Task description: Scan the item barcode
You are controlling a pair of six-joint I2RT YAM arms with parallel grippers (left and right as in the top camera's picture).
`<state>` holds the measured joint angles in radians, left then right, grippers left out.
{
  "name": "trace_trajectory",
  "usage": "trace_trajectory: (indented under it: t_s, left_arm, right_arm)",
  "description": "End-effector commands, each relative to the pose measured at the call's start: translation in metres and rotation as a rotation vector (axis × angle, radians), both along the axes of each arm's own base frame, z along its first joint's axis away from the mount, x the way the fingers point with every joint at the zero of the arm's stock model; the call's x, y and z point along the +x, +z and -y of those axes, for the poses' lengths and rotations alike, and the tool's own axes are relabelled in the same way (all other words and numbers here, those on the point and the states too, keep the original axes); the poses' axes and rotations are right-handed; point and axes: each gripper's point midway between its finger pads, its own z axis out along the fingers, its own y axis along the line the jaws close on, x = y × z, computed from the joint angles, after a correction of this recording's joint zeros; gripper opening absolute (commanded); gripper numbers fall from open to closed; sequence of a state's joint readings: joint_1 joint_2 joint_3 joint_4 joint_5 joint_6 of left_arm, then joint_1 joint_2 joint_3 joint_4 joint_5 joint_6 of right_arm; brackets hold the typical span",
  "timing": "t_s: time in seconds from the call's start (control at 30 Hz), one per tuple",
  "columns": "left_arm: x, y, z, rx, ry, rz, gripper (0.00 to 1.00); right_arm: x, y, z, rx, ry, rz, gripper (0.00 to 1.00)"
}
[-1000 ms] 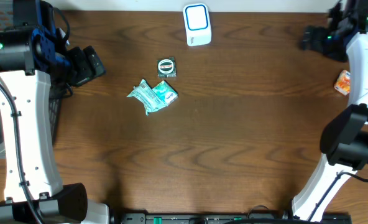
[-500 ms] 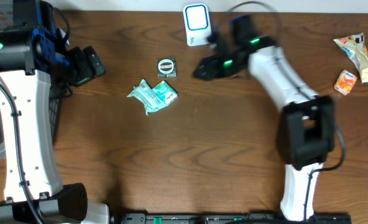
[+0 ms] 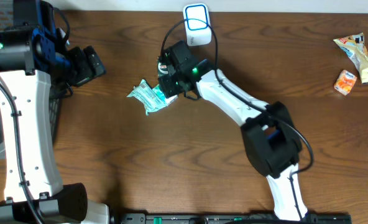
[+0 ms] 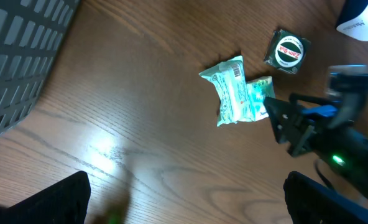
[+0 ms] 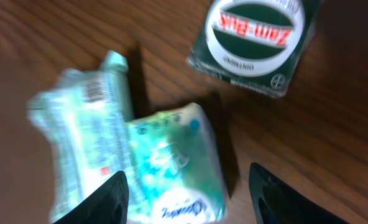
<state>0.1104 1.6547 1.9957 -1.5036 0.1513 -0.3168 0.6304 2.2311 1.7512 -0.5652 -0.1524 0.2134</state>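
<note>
Table: the far edge runs just behind the scanner, which sits far centre. Basket at the left edge, beside the left arm. Two snacks lie at the far right edge, well apart from everything else. Bare wood spans the near half and the stretch between the right arm and the snacks. The right arm crosses that room on a diagonal from near right up to the centre.

Two packs, teal and white, lie flat left of centre, nearer than the scanner and apart from it. A barcode shows on the left one in the left wrist view. Box, dark green with a round label, lies just far of the packs, a strip of wood between them.

Right gripper: low over the right pack, box just beyond it. Fingers apart, not clenched; left finger at the pack's edge, the right one on bare wood clear of it. Contact with the pack: cannot tell, view blurred.

Left gripper: spread wide, nothing between the fingers, raised at far left, well apart from the packs
</note>
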Motion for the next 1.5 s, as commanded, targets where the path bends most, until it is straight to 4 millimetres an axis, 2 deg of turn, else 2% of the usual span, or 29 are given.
trace_trajectory:
  t_s: [0.0, 0.07, 0.17, 0.33, 0.37, 0.43, 0.47, 0.53, 0.57, 0.6, 0.7, 0.77, 0.93, 1.03, 1.13, 1.27, 1.47]
  left_arm:
    - [-0.002, 0.005, -0.002, 0.007, 0.002, 0.013, 0.98]
    - [-0.002, 0.005, -0.002, 0.007, 0.002, 0.013, 0.98]
    - [-0.002, 0.005, -0.002, 0.007, 0.002, 0.013, 0.98]
    - [-0.002, 0.005, -0.002, 0.007, 0.002, 0.013, 0.98]
    - [-0.002, 0.005, -0.002, 0.007, 0.002, 0.013, 0.98]
    - [-0.002, 0.005, -0.002, 0.007, 0.002, 0.013, 0.98]
    - [-0.002, 0.005, -0.002, 0.007, 0.002, 0.013, 0.98]
    - [-0.002, 0.005, -0.002, 0.007, 0.002, 0.013, 0.98]
    - [-0.002, 0.005, -0.002, 0.007, 0.002, 0.013, 0.98]
    - [-0.002, 0.005, -0.002, 0.007, 0.002, 0.013, 0.98]
    - [-0.002, 0.005, -0.002, 0.007, 0.002, 0.013, 0.98]
    - [-0.002, 0.005, -0.002, 0.007, 0.002, 0.013, 0.98]
    - [-0.002, 0.005, -0.002, 0.007, 0.002, 0.013, 0.98]
    - [-0.002, 0.005, -0.002, 0.007, 0.002, 0.013, 0.98]
    - [-0.002, 0.005, -0.002, 0.007, 0.002, 0.013, 0.98]
    - [-0.002, 0.005, -0.002, 0.007, 0.002, 0.013, 0.98]
    - [-0.002, 0.005, -0.002, 0.007, 0.002, 0.013, 0.98]
  right_arm:
    - [-0.002, -0.042, 0.009, -0.06, -0.067, -0.064, 0.5]
    - [-0.004, -0.051, 0.012, -0.073, -0.07, -0.081, 0.38]
    - [-0.007, -0.054, 0.019, -0.097, -0.078, -0.1, 0.16]
    - [-0.02, -0.043, 0.043, -0.154, -0.107, -0.164, 0.05]
    - [-0.024, -0.04, 0.054, -0.19, -0.127, -0.184, 0.01]
    - [-0.032, -0.034, 0.081, -0.276, -0.204, -0.217, 0.01]
    - [-0.043, -0.027, 0.105, -0.361, -0.259, -0.247, 0.01]
    - [-0.055, -0.019, 0.127, -0.438, -0.278, -0.284, 0.11]
    - [-0.064, -0.013, 0.138, -0.462, -0.283, -0.32, 0.28]
    - [-0.067, -0.011, 0.141, -0.468, -0.284, -0.331, 0.4]
    - [-0.069, 0.0, 0.152, -0.474, -0.286, -0.342, 0.88]
    - [-0.065, 0.002, 0.154, -0.453, -0.297, -0.341, 0.99]
    - [-0.057, 0.002, 0.135, -0.221, -0.175, -0.412, 0.99]
    - [-0.053, 0.003, 0.134, -0.086, -0.177, -0.471, 0.99]
    - [-0.061, -0.004, 0.133, 0.028, -0.148, -0.54, 0.98]
    - [-0.076, -0.022, 0.127, 0.097, -0.125, -0.588, 0.85]
    - [-0.087, -0.047, 0.121, 0.133, -0.163, -0.613, 0.55]
